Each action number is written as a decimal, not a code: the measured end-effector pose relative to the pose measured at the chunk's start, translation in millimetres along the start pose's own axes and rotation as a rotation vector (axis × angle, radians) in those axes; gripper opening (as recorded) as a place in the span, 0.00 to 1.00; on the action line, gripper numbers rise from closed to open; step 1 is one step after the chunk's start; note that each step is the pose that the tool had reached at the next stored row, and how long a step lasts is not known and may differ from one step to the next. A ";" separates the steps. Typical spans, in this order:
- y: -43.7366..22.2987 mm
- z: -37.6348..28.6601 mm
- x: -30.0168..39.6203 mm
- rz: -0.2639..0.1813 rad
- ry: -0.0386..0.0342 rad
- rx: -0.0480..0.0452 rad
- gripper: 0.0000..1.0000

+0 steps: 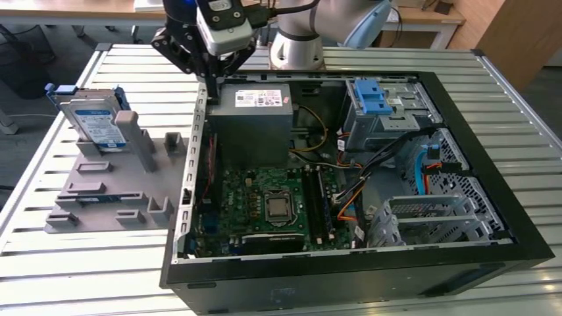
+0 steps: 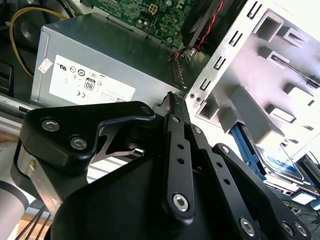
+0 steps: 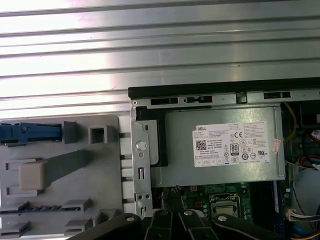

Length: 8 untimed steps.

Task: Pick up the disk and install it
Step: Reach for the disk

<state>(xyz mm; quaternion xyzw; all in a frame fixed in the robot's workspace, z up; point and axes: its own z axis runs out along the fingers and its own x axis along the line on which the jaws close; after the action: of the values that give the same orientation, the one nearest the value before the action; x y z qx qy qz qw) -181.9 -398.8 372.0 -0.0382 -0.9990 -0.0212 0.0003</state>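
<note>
While my jaws hang over the far corner of the open computer case (image 1: 351, 273), the exterior view shows them drawn together to a point, gripping nothing. They sit just above the case's side wall, beside the grey power supply (image 1: 255, 118) with its white sticker. The disk (image 1: 95, 122) stands on edge in a grey holder (image 1: 105, 197) on the slatted metal worktop (image 1: 79, 276), well apart from me toward the exterior view's left (its blue bracket frames the silver body, and the blue-and-white label faces the camera). A grey post (image 1: 128, 128) of the holder rises just beside the disk, on the side nearer the case, and the case wall stands between the disk and me. Inside the case lie the green motherboard (image 1: 263, 197), a tangle of cables (image 1: 386, 155), a drive bay (image 1: 399, 115) topped by a blue latch (image 1: 373, 99), and a metal cage (image 1: 430, 214).

In the second wrist view, my black fingers (image 2: 177, 150) run closed to a single tip over the edge of the power supply (image 2: 95, 70). The holder (image 2: 260, 70) lies beyond, with the disk (image 2: 284, 164) partly seen past it.

In the first wrist view, the power supply (image 3: 220, 145) sits in the case corner and the worktop (image 3: 150, 45) stretches behind. The disk (image 3: 27, 132) shows edge-on as a blue strip in the holder (image 3: 60, 170).
</note>
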 end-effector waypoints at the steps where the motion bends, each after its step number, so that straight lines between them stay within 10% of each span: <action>1: 0.0 0.1 0.2 0.000 0.0001 0.0000 0.11; 8: -0.2 0.7 2.0 0.000 0.0005 0.0000 0.11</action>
<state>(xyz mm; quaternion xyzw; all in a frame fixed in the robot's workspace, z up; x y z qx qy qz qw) -183.9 -398.8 371.4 -0.0382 -0.9990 -0.0212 0.0006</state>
